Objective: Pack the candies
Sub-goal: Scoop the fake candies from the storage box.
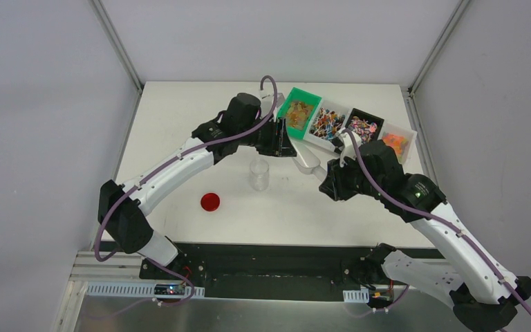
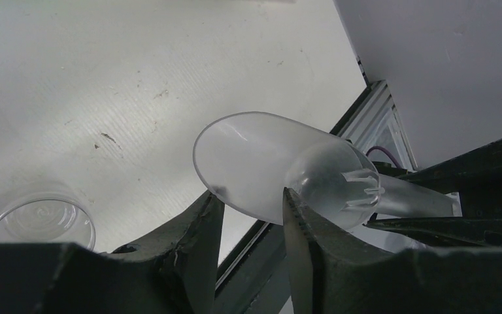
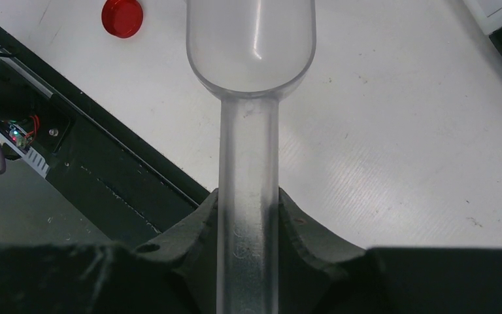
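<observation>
The right gripper [image 3: 247, 199] fills the bottom of its wrist view, clenched on the handle of the clear scoop [image 3: 248, 46]. The scoop's bowl juts out over the white bench [image 3: 399, 131]. The left gripper [image 2: 251, 199] meets the same scoop from the other side. Its fingers [image 2: 199, 229] stand part-way apart astride the bowl's rim, one tip touching it, but I cannot tell whether they pinch it.

Just beside the two grippers a clear cup [image 1: 259, 174] stands upright on the bench. A flat red lid [image 1: 210, 201] lies apart from it, nearer the arms' bases.

Beyond the grippers, the candies [image 1: 328, 123] sit in four bins set in a slanted row at the bench's far right. They are amber-brown in the green bin [image 1: 308, 91], multicoloured in the white bin [image 1: 318, 138], pink in the black bin [image 1: 373, 114] and orange in the end bin [image 1: 404, 129] by the right edge.

The widest bare stretch of bench lies between the two arms, along the near edge. Grey walls [image 1: 41, 104] close in at the left, far and right edges.
</observation>
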### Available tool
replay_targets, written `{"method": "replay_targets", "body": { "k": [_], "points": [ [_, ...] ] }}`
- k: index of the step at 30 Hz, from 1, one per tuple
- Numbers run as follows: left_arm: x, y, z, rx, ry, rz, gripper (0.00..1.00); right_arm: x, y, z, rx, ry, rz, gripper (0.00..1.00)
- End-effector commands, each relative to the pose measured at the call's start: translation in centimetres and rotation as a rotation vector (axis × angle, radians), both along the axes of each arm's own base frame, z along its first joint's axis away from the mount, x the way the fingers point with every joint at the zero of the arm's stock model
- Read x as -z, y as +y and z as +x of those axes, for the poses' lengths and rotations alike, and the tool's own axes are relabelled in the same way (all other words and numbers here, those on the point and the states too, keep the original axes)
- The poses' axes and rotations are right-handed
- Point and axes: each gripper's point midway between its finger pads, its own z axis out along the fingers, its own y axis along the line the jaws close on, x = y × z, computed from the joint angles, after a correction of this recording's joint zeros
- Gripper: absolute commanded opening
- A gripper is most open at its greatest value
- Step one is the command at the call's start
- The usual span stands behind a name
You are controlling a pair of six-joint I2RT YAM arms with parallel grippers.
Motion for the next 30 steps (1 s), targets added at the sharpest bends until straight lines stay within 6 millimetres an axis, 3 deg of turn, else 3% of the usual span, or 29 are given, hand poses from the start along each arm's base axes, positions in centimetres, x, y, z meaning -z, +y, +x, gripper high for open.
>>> {"method": "replay_targets", "body": {
  "k": [1,7,13,15,20,25,30],
  "points": [
    [2.2,1.2,-1.1,0.014,0.027,0.079,0.36,-6.4,2.0,1.6,-0.029,-0.205,0.192,0.09],
    [0.5,1.4,-1.6,-0.01,0.033,0.038,0.65,-4.3,2.1,0.6,-0.114,-0.167,0.13,0.05],
    [0.3,2.1,-1.5,-0.036,0.024,0.062,0.73,-4.1,1.8,1.5,-0.049,-0.159,0.12,0.03],
    [0.0,3.6,-0.7,-0.09,-0.018,0.126,0.82,-3.8,0.9,1.9,0.013,-0.132,0.08,0.03],
    [-3.3,7.8,0.8,-0.203,-0.196,0.246,0.99,-3.2,-1.1,2.0,0.122,-0.033,-0.041,0.02],
    [-5.3,11.2,0.8,-0.236,-0.344,0.339,0.99,-2.0,-4.2,3.1,0.253,0.042,-0.224,0.0],
    [-4.4,14.9,-0.5,-0.266,-0.408,0.445,0.99,-2.1,-7.1,5.1,0.354,0.136,-0.375,0.0]
  ]
}}
